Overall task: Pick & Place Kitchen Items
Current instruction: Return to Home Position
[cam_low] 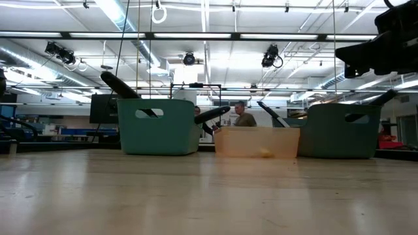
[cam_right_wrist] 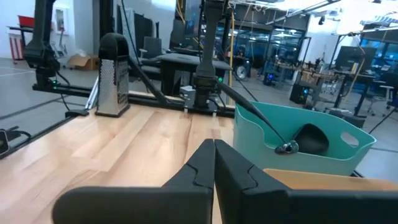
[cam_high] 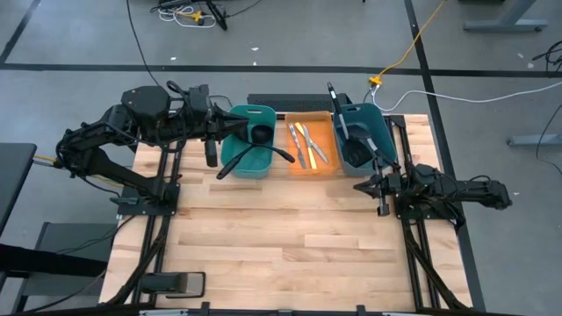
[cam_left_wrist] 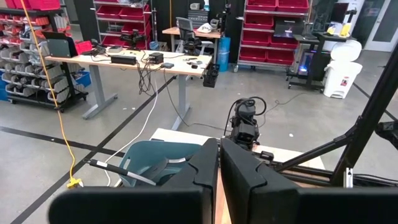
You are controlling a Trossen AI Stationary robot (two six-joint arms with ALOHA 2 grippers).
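I am holding the left gripper [cam_high: 211,151] at the table's 11 o'clock, just beside the left teal bin [cam_high: 230,145], and the right gripper [cam_high: 383,195] at 3 o'clock. Both have their fingers pressed together on nothing, since I judge the sorting done. The knives [cam_high: 306,143] are lying flat in the orange tray [cam_high: 327,168] at 12 o'clock. The black ladles [cam_high: 261,136] and spatulas [cam_high: 356,149] are leaning out of the left bin and the right teal bin [cam_high: 379,132], probably because their handles are too long to lie inside.
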